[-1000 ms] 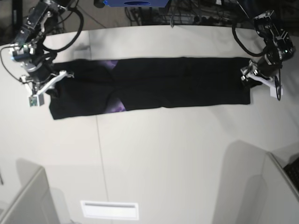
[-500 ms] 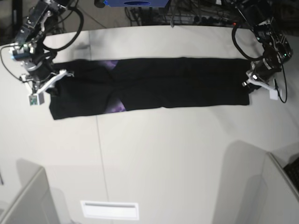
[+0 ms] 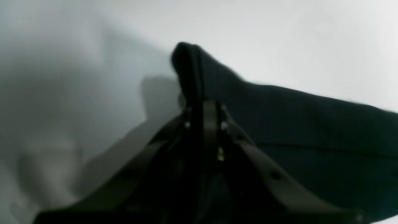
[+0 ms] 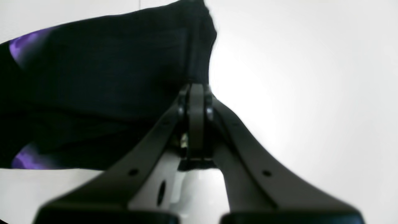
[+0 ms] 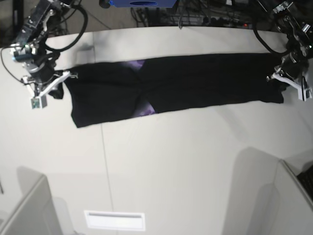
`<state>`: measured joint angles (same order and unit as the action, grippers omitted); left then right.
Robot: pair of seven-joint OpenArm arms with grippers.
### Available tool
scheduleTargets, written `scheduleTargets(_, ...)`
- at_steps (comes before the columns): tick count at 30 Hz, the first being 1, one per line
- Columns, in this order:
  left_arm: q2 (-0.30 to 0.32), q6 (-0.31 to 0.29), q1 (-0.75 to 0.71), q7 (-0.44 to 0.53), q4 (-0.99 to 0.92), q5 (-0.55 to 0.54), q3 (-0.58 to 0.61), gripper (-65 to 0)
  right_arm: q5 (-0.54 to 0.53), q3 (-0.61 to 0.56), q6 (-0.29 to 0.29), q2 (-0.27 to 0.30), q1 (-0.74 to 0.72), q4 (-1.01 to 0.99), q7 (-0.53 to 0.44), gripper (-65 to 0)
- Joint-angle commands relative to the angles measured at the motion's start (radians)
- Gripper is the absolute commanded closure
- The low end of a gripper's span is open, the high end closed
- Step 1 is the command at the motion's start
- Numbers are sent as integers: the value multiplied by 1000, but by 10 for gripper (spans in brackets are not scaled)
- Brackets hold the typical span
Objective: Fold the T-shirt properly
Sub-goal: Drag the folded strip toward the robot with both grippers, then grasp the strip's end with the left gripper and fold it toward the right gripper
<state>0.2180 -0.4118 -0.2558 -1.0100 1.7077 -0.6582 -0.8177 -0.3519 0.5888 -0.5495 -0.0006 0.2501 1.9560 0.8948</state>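
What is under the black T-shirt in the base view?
The T-shirt lies stretched on the white table, held by the left gripper and right gripper. Whatever lies beneath the cloth is covered.

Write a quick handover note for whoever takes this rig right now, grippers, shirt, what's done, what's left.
Left gripper: shut on one end of the black cloth T-shirt.
Right gripper: shut on the opposite end.
T-shirt: a long narrow band stretched across the white table, purple print peeking out at a crease.
Done: lengthwise folds are in.
Left: probably bring the two ends together, then release and tidy.
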Motion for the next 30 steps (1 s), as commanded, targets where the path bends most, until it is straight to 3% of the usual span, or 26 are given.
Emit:
scheduleTargets(1, 8, -2, -15, 9, 38, -8, -2, 0, -12, 3, -4, 7, -8, 19, -19, 0)
scheduleTargets(6, -33, 6, -53, 4, 137, -7, 51, 0, -12, 3, -4, 7, -10, 19, -19, 0)
scheduleTargets(10, -81, 130, -72, 4, 220, -8, 119, 0, -12, 3, -4, 7, -11, 19, -19, 0)
scheduleTargets(14, -116, 150, -69, 4, 246, -10, 215, 0, -12, 3, -4, 7, -11, 19, -19, 0)
scheduleTargets(19, -148, 262, -60, 6, 246, -15, 384, 0, -12, 3, -4, 7, -19, 19, -19, 0)
scheduleTargets(26, -217, 287, 6, 6, 240, -8, 527, 0, -12, 3, -4, 7, -25, 18, -18, 0)
scheduleTargets(30, -236, 391, 40, 6, 233, -13, 614, 0, -12, 3, -4, 7, -27, 18, -18, 0)
